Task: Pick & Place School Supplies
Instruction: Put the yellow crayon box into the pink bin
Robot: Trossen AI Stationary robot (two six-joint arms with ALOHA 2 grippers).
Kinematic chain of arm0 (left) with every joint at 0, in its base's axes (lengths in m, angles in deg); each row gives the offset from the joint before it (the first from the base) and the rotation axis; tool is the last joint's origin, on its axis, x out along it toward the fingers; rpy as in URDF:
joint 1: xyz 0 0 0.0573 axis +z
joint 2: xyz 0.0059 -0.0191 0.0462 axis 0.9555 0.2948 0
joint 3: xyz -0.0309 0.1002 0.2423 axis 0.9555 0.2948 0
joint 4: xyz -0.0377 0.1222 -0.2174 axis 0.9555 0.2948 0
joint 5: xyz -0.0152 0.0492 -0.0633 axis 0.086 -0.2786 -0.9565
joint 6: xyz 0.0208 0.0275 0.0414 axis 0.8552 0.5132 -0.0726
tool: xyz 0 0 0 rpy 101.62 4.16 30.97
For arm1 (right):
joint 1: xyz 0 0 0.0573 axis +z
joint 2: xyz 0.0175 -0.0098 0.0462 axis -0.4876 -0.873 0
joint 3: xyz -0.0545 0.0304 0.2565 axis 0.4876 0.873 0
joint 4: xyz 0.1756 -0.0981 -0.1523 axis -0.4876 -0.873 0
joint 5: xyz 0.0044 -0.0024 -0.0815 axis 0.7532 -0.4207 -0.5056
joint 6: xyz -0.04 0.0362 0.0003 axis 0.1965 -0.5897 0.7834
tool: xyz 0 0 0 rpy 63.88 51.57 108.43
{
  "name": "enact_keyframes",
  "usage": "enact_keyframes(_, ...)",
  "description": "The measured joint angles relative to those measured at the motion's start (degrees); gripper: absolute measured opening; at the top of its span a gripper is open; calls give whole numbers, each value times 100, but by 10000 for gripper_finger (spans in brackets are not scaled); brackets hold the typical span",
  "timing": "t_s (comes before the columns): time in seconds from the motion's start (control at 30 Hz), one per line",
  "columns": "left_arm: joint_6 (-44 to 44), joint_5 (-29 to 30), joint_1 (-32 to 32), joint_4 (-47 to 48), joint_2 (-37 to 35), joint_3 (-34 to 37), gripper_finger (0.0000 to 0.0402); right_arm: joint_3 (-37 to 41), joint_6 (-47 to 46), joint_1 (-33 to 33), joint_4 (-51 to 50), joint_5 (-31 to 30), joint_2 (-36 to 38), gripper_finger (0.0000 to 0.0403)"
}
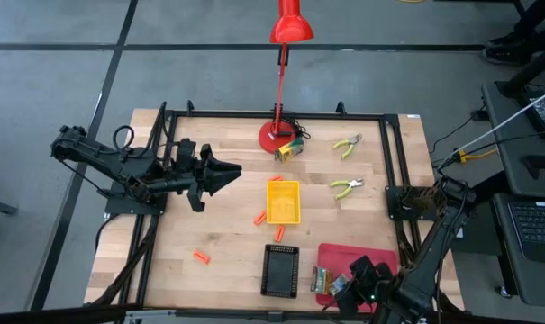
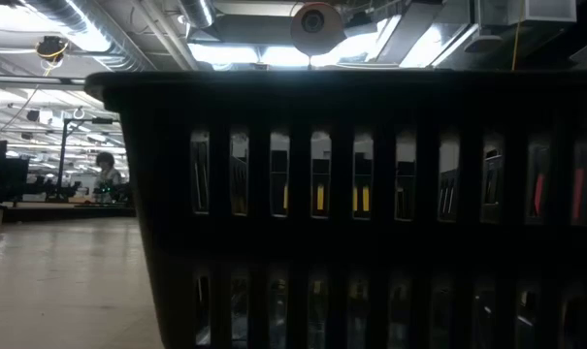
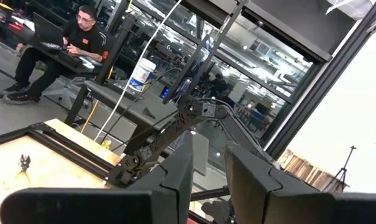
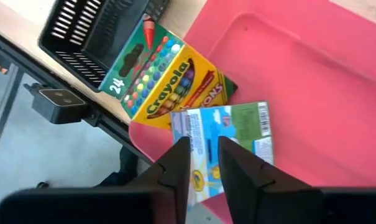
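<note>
Looking down from the high view, my right gripper is parked over the red tray at the near right corner of the table. From its wrist cam the fingers sit close together with only a thin gap, and nothing is clamped between them. Right under them in the tray lie two crayon boxes: one face up at the tray's edge, near the black tray, and one back side up overlapping it.

My left gripper hangs over the table left of the yellow tray, fingers nearly shut on nothing, pointing out at the room, where a person sits at a desk.

Rest of the supplies: another crayon box by the red lamp base, two pliers toward the far right, orange sticks just beside the yellow tray, and one well off to the left.
</note>
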Motion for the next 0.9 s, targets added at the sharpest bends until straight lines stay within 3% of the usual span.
enact_keyframes(0.23, 13, 0, 0, -16, 0, 0, 86, 0, -23, -90, -64, -370, -11, 111)
enact_keyframes(0.37, 20, 0, 0, -20, 0, 0, 86, 0, -4, -218, -250, -898, -10, 110)
enact_keyframes(0.6, 236, 309, -9, 161, 0, -2, 86, 0, -51, -540, -1724, -1962, 393, 107)
enact_keyframes(0.73, -55, 633, -17, 1113, 0, -2, 86, 0, -18, -866, -2516, -2335, 758, 107)
enact_keyframes(0.9, -882, 727, 232, 2914, 212, -6, 87, 115, 577, -1397, -2442, -2756, 1267, 107)
